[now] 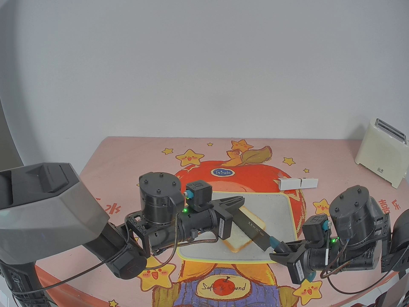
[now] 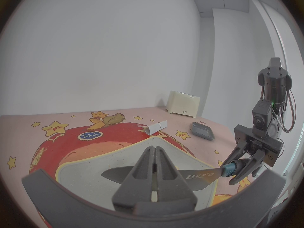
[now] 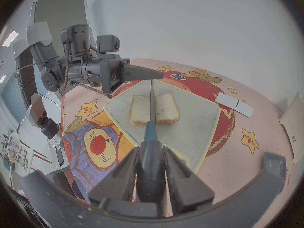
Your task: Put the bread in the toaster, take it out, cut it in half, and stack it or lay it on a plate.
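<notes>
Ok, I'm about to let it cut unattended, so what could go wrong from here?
The knife lies across the bread with the shut left gripper right at the blade's tip, so they could collide. Nothing visibly pins the bread, so it may slide on the board or squash rather than split. The right gripper holds only the handle, so the blade may twist.

bright, even indoor light, soft and with no glare; a ceiling lamp (image 3: 9, 38) glows at the rim of the right wrist view. the wall (image 1: 204, 65) is flat pale grey. faint shadows lie on the board (image 1: 277, 209) under the knife (image 1: 255, 232) and left hand (image 1: 240, 200). all views bow at the edges; wrist views have black corners.
</notes>
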Available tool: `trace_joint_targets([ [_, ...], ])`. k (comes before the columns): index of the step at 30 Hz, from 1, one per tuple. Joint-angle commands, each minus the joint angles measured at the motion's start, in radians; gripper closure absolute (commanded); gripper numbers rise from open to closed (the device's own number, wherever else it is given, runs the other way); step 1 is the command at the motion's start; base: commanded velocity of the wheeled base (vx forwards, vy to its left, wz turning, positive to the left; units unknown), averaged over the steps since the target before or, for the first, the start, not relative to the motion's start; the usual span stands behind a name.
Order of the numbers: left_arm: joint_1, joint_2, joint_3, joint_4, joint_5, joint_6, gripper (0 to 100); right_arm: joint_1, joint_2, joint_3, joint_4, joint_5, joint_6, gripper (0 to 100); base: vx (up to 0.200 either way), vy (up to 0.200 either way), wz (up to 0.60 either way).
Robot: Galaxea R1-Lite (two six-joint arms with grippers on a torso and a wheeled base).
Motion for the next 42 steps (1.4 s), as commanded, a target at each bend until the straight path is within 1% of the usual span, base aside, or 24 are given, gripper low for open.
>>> trace_joint_targets([
  [1, -0.002, -0.006, 0.0, -0.001, 0.0, -0.001, 100, 0.002, 0.005, 0.002, 0.004, 0.0, 0.0, 100, 0.0, 0.0, 0.0],
  [11, 0.002, 0.014, 0.013, 0.005, 0.002, -0.001, 100, 0.002, 0.005, -0.021, 0.001, 0.0, 0.0, 100, 0.0, 0.0, 0.0],
  [16, 0.002, 0.035, 0.018, 0.0, 0.002, 0.001, 100, 0.002, -0.002, -0.058, 0.003, 0.0, 0.0, 100, 0.0, 0.0, 0.0],
  [30, -0.001, -0.001, -0.023, 0.002, 0.0, 0.001, 100, -0.001, 0.007, -0.005, 0.007, -0.001, 0.003, 100, 0.0, 0.0, 0.0],
  [39, 0.001, -0.014, -0.028, 0.005, -0.001, 0.001, 100, -0.001, 0.013, -0.005, 0.004, -0.001, 0.003, 100, 0.0, 0.0, 0.0],
  [42, 0.002, -0.009, -0.03, 0.005, -0.001, 0.001, 100, -0.001, 0.015, -0.018, 0.003, -0.001, 0.006, 100, 0.0, 0.0, 0.0],
])
